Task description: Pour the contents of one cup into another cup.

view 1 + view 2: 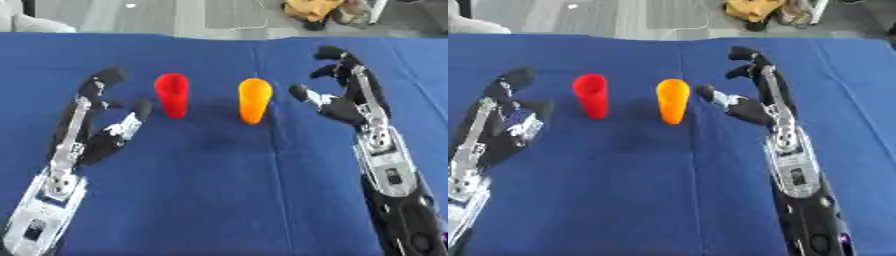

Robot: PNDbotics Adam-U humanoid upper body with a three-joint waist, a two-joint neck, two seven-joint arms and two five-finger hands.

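— What have I got on the table right now?

— 2 cups on the blue cloth (pixel 219 190). The red cup (pixel 172 95) stands upright at about 11 o'clock from the middle of the cloth, and the orange cup (pixel 254 100) stands just beside it at about 1 o'clock. They are near each other but not touching.

— And my left hand?

— My left hand (pixel 98 125) lies at 9 o'clock, palm toward the cups. Its fingers are curved in an open C shape, the long ones pointing toward 12 o'clock and the thumb angled toward the red cup. The thumb tip is near that cup but apart from it. The hand holds nothing.

— The right one?

— My right hand (pixel 750 107) sits at 3 o'clock, also open. The fingers reach up toward 12 o'clock, slightly bent at the tips, and the thumb points toward 9 o'clock at the orange cup. There is a small gap between thumb tip and cup. Nothing is in its grasp either.

— Can I see what is inside the cups?

— No, I cannot tell from either view.
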